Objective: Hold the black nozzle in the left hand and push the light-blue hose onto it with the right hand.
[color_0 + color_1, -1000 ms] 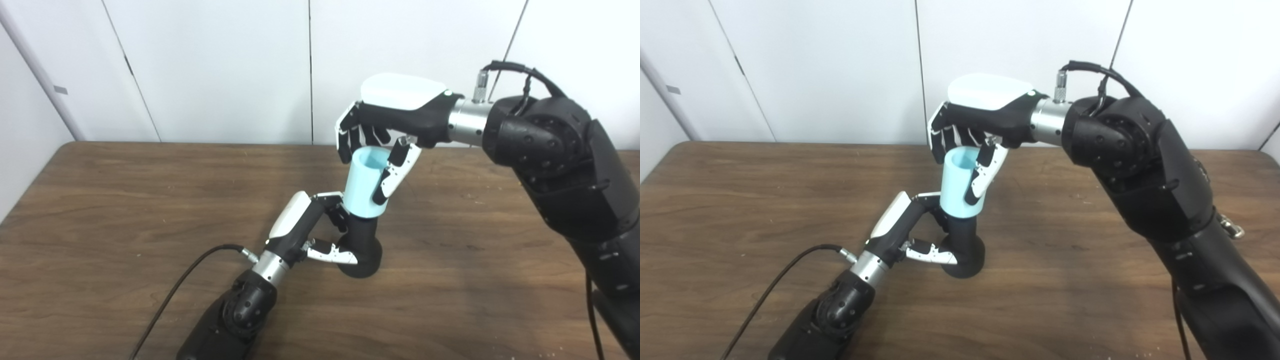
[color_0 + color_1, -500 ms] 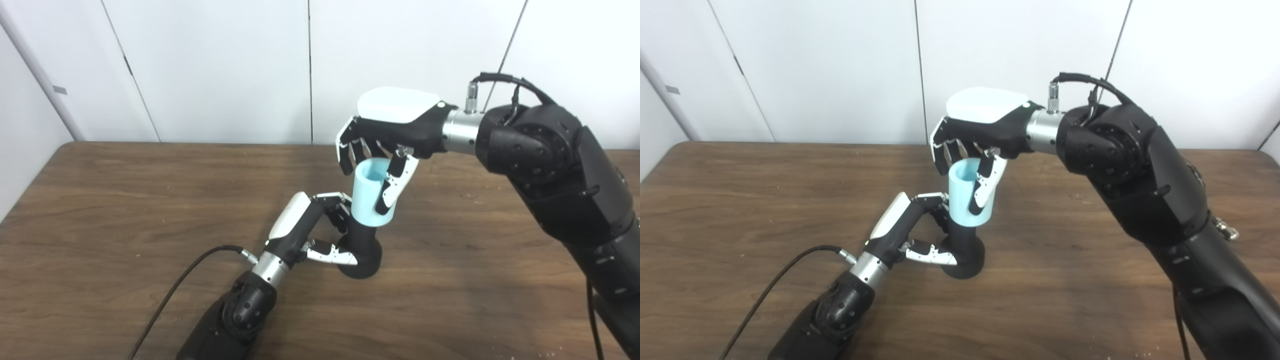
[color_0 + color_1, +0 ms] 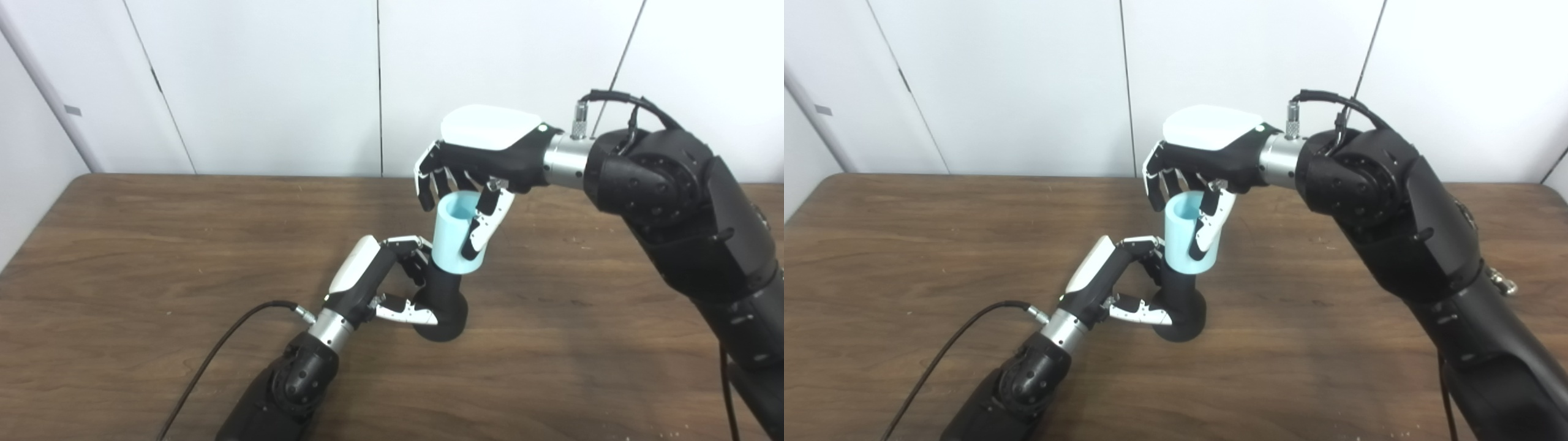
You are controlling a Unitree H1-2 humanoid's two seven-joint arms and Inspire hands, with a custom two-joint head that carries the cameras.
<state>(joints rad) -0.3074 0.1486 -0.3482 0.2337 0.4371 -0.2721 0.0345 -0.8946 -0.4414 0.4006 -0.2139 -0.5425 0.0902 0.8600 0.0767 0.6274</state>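
In the left eye view, the left hand (image 3: 392, 275) grips the black nozzle (image 3: 442, 306), bracing its base on the table (image 3: 122, 245) midway between the side edges so the neck points up; the right hand (image 3: 471, 177) clasps the light-blue hose (image 3: 454, 236) from above, its lower end at the top of that neck but offset to the right. In the right eye view, the hose sits directly beneath the right hand's palm, the thumb (image 3: 1206, 229) lying down its near side.
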